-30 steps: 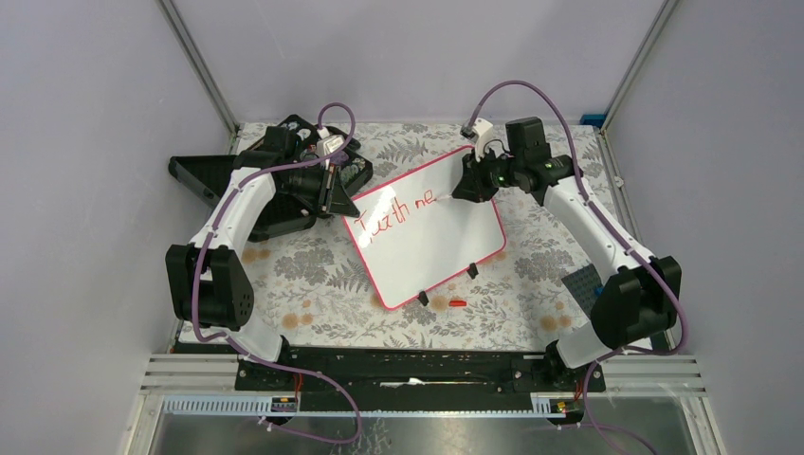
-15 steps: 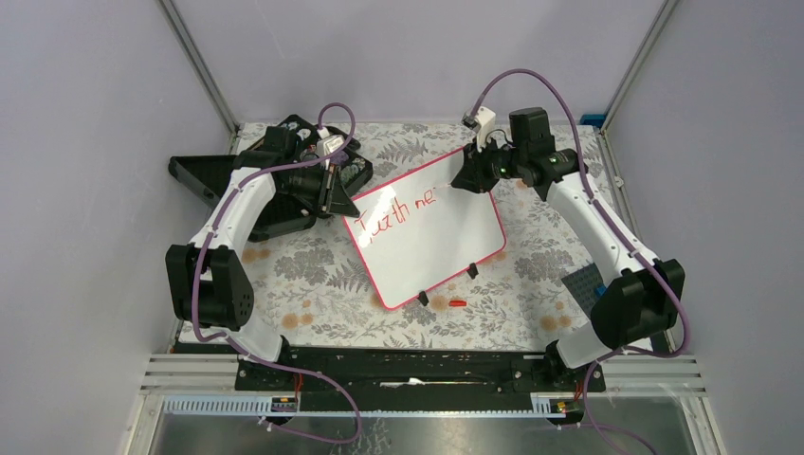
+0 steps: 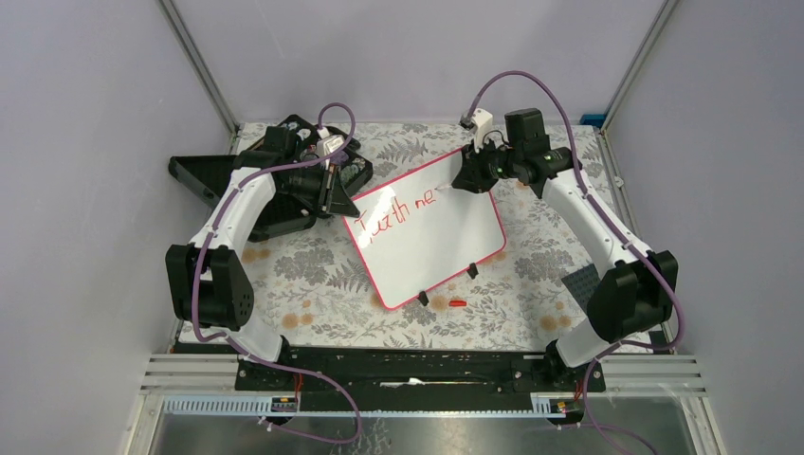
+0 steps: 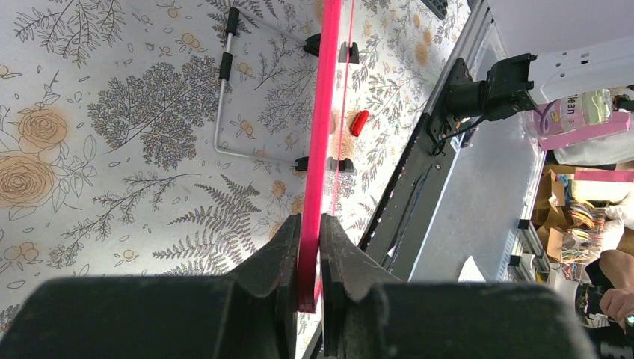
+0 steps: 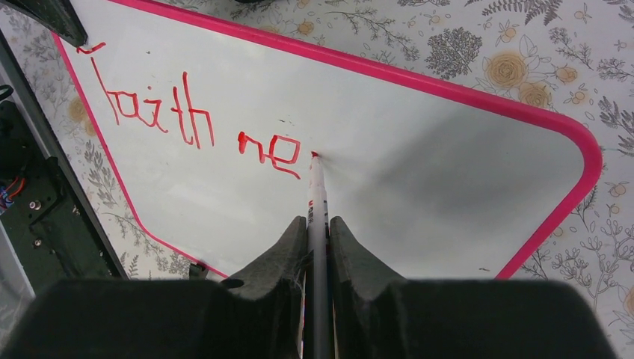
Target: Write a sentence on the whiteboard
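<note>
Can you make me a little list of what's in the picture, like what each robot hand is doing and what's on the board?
Board: whiteboard with a pink rim, propped up on the flowery table
Left hand: shut on the whiteboard's pink edge
Right hand: shut on a marker
Marker tip: right after the last red letters
Writing: red words, ending in "ne"
Also there: small red cap on the table by the board's near edge

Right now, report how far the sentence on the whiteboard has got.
Done: one red word and the start of a second on the whiteboard. In hand: the right gripper pinches a marker, tip at the board just past the last letter; the left gripper clamps the pink rim. Left: the rest of the sentence; most of the board is bare.
</note>
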Robot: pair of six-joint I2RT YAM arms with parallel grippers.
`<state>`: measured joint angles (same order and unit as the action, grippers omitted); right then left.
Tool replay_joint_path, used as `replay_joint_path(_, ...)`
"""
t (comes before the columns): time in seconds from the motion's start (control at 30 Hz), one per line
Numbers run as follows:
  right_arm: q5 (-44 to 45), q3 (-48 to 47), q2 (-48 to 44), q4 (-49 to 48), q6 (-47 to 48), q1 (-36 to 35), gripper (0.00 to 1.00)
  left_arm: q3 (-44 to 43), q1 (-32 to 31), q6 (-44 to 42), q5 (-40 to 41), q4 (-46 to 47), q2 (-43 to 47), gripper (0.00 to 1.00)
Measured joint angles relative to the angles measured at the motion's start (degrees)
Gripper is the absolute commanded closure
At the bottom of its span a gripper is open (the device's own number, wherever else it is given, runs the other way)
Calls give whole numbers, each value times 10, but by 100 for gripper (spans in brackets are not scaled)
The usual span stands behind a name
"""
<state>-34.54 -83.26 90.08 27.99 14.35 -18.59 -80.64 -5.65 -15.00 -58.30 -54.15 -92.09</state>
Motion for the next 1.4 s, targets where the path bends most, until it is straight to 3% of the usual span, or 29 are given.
replay_joint_path(0.53, 5, 41, -17, -1, 9, 7, 100, 0, 0, 0, 0, 0, 0, 100)
replay_joint_path(1.4, -7, 7, -5, 0, 10, 24, 100, 0, -1, 0, 0, 0, 0, 100)
